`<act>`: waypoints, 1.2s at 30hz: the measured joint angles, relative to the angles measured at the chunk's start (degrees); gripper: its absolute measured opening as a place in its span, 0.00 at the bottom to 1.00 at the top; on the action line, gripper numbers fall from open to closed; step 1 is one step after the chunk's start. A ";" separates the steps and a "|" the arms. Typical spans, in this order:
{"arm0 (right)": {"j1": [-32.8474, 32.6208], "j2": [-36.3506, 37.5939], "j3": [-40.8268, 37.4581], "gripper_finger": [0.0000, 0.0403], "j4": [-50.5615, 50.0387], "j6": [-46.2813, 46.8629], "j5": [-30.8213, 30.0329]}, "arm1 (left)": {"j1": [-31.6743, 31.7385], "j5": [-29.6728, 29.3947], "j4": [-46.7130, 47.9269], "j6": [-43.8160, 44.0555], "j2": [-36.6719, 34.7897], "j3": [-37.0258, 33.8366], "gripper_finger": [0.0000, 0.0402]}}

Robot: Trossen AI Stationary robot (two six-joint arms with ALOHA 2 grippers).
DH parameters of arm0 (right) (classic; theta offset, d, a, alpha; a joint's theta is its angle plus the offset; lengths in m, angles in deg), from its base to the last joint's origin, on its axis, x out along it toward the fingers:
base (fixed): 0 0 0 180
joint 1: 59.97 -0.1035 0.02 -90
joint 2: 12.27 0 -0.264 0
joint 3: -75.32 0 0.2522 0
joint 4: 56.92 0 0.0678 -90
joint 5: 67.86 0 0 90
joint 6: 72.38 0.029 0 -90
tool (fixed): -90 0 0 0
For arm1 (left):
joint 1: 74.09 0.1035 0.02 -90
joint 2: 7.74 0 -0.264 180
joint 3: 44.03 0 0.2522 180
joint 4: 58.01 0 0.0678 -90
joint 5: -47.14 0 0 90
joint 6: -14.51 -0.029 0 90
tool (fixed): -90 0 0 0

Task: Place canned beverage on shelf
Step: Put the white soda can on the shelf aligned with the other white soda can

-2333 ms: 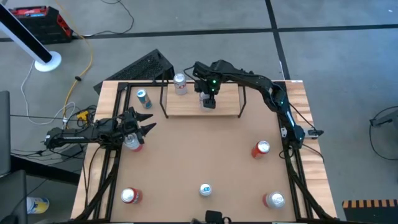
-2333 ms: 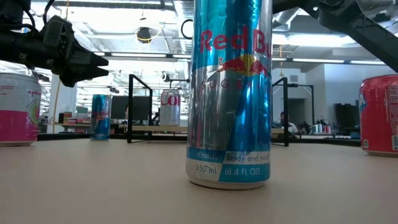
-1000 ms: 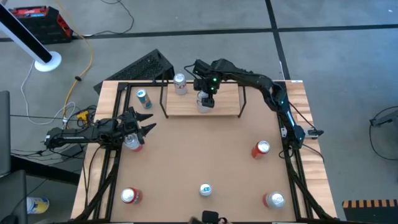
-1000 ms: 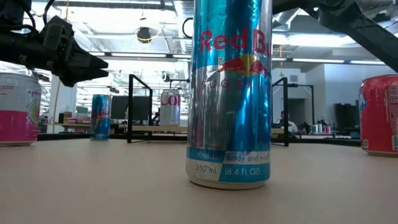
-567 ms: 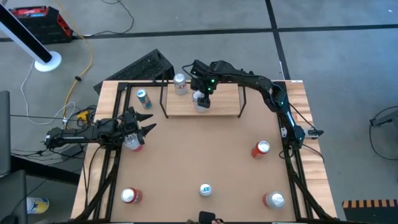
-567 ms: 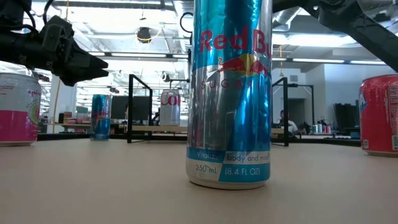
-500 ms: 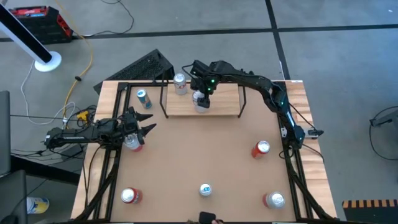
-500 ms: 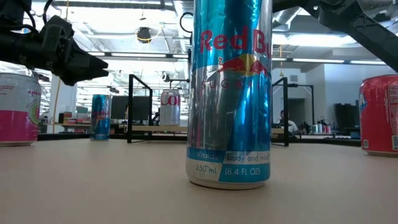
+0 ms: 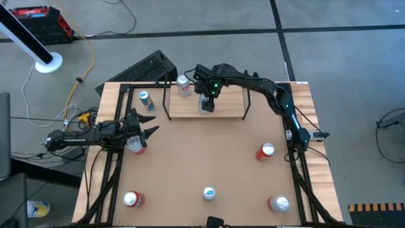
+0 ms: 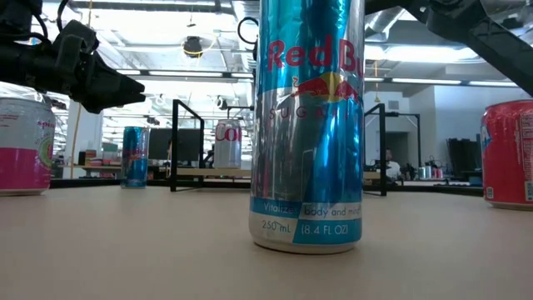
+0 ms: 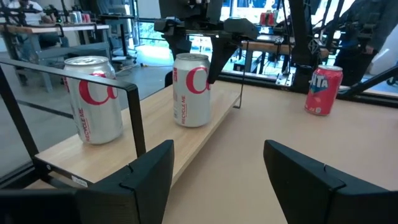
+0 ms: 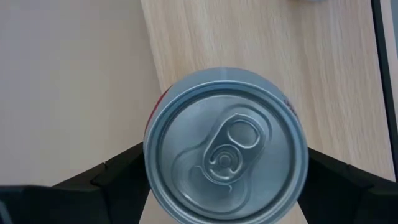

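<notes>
shifted left along the shelf point(image 9: 231, 107), can point(image 12: 225, 146) sits between right jaws.

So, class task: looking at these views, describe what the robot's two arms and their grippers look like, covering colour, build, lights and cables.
Both arms are dark, near-black jointed links. The right arm carries a small green light near its wrist, and thin dark cables run alongside it. The left arm has cabling trailing off its base. The left gripper has two broad, flat, matte black fingers with angular edges; the right gripper shows the same black angular fingers.

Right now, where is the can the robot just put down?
From above, the can stands on the shelf at the table's far edge, under the right gripper, beside another can.
</notes>
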 joint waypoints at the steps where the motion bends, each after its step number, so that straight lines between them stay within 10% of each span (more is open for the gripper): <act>1: 0.00 0.00 0.00 0.90 0.00 0.03 -0.02 | 0.00 0.00 0.00 0.00 -0.02 0.00 0.58; 36: 0.61 -0.02 -0.02 0.96 -14.58 -2.66 -10.03 | 0.00 -1.88 -0.20 -0.04 -0.01 0.00 0.58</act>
